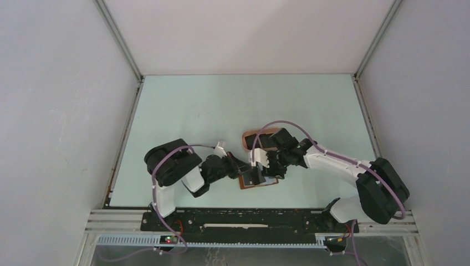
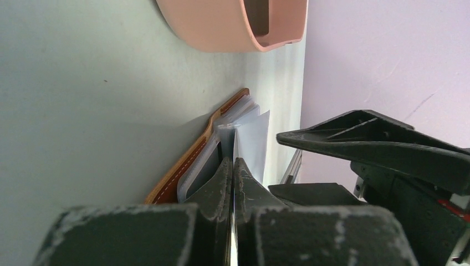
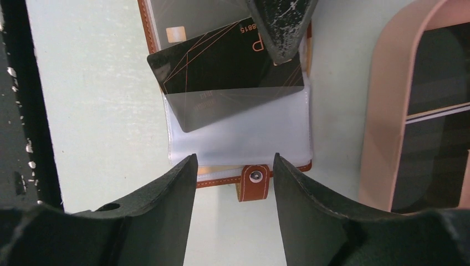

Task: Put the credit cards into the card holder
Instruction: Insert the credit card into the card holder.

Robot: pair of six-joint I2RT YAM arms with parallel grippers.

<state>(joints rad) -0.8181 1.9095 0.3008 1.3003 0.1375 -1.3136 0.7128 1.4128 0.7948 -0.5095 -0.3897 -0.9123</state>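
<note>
The left arm (image 1: 176, 166) is folded at the elbow and reaches low towards the middle. Its wrist is rolled onto its side, and the left gripper (image 1: 242, 170) lies close to level with its fingers (image 2: 219, 188) pressed flat together. The right arm (image 1: 339, 162) stretches in long from the other side, wrist bent over. The right gripper (image 1: 259, 173) points downward with its jaws standing well apart. The two grippers are close together near the middle, the left one's tip just beyond the right one's open jaws.
</note>
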